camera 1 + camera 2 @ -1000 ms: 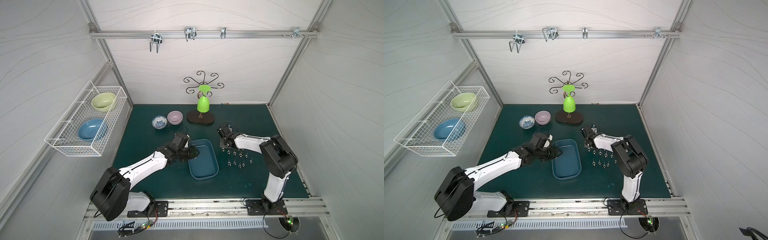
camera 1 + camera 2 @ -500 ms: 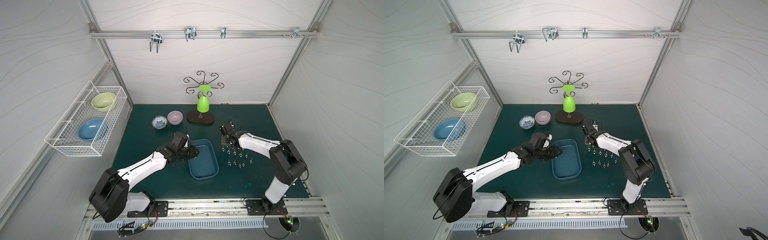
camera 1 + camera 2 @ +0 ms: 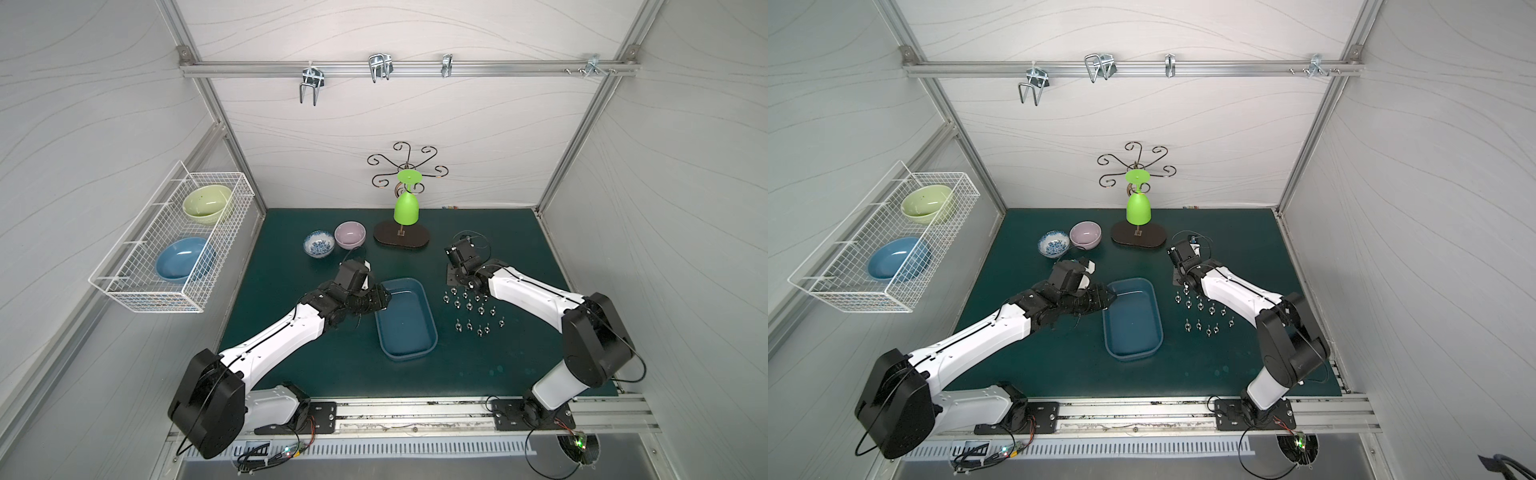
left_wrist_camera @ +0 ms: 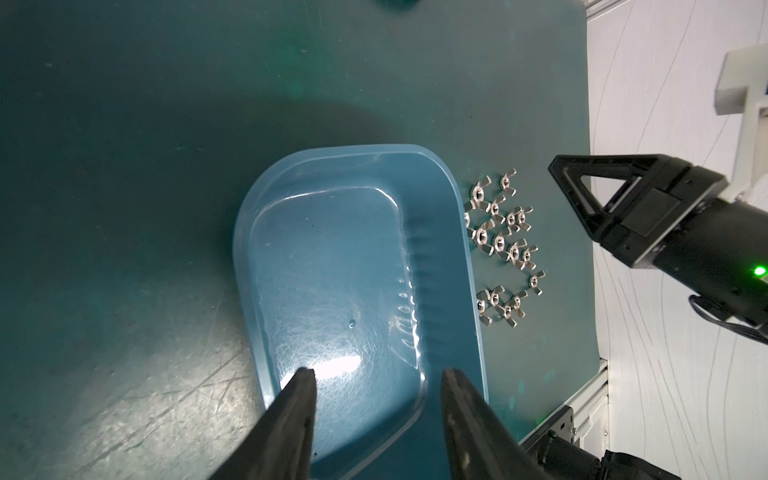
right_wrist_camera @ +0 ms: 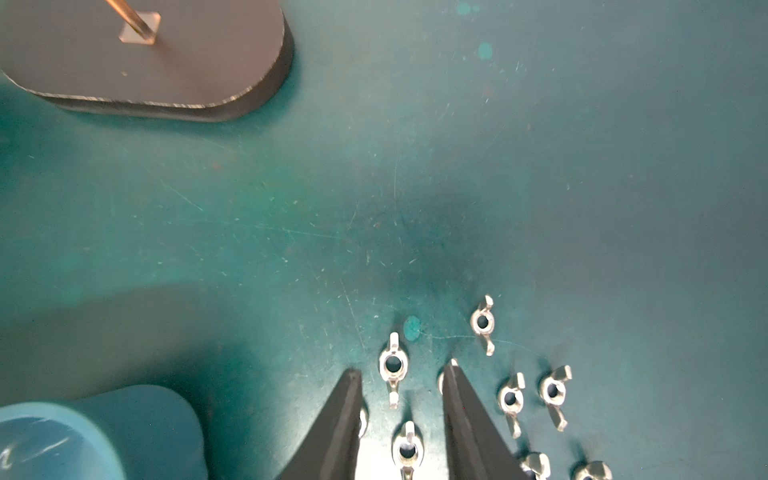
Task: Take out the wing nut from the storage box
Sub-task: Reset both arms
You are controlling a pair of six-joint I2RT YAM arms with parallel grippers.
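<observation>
1. Dark green matting [image 3: 332, 374] covers the table inside a white-walled cell. We use the storage box [image 3: 405, 320], which sits between the two arms, as our landmark.
2. All the wing nuts [image 3: 471, 309] we can see lie outside the storage box. They are scattered flat on the matting just beside the long wall that faces the right arm.
3. In the left wrist view, the left gripper [image 4: 378, 374] hangs over one end of the storage box. One fingertip is above the box floor and the other is above the inner wall on the wing-nut side.
4. The left gripper's jaws stand well apart and we see nothing between them.
5. The right gripper [image 5: 402, 370] hovers above the wing nuts, at the end of the scatter farthest from the robot's base. A corner of the storage box is near it on one side.
6. Its jaws are partly spread. One wing nut [image 5: 392, 365] lies flat on the matting between the fingertips, closer to the box-side finger, with green showing on both sides of it.
7. We see no grip on that wing nut. A second nut lies farther back between the same fingers.
8. More wing nuts lie just beyond the finger that is away from the storage box. The dark stand base [image 5: 145, 62] is well apart from them.
</observation>
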